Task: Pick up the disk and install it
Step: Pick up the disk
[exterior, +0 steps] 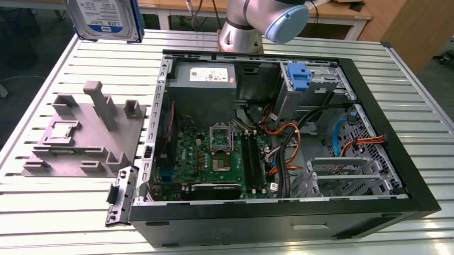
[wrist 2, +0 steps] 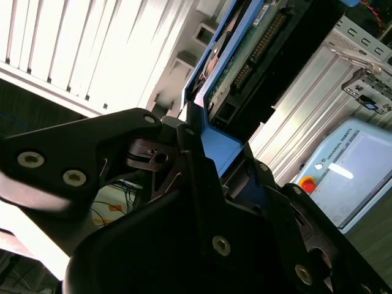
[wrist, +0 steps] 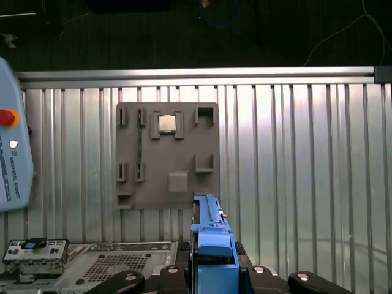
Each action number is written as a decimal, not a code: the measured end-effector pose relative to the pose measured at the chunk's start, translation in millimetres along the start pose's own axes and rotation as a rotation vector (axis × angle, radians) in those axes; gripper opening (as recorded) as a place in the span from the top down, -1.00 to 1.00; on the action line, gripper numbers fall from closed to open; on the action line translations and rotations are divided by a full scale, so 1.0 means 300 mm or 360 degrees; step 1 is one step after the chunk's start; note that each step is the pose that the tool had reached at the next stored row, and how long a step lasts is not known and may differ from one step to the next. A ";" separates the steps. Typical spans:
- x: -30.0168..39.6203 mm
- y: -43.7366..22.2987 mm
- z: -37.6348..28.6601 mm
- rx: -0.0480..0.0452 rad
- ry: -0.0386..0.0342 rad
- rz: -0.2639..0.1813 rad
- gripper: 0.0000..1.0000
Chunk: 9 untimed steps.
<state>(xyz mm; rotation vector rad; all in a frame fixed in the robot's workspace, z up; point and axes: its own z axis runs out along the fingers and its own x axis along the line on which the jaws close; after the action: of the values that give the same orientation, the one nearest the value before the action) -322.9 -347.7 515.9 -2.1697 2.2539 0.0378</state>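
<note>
The disk (exterior: 106,18), a silver-grey drive with a white-and-blue label in blue rails, hangs high above the table's far corner at the exterior view's left. In the first wrist view the disk (wrist: 210,229) appears edge-on, above the grey fixture's near edge. My gripper (wrist: 211,272) is shut on its blue rail. In the second wrist view the black fingers (wrist 2: 184,153) clamp the blue carrier, and the disk's green circuit board (wrist 2: 245,55) faces the camera.
An open computer case (exterior: 163,133) lies on the slatted metal table (exterior: 57,212), with a blue bracket (exterior: 299,74) in its drive bay and a grey power supply (exterior: 206,77). A grey fixture (exterior: 85,138) lies to its left. The arm's base (exterior: 245,29) stands behind the case. A teach pendant (wrist: 9,153) lies near the table.
</note>
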 end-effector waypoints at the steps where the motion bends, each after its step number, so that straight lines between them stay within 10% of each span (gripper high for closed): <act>1: 0.000 -0.001 0.000 0.0000 0.0000 0.0000 0.27; 9: 0.000 -0.009 0.000 0.0000 0.0000 0.0000 0.27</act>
<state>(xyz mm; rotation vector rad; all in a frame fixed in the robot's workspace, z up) -320.1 -347.7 515.9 -2.1697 2.2539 0.0378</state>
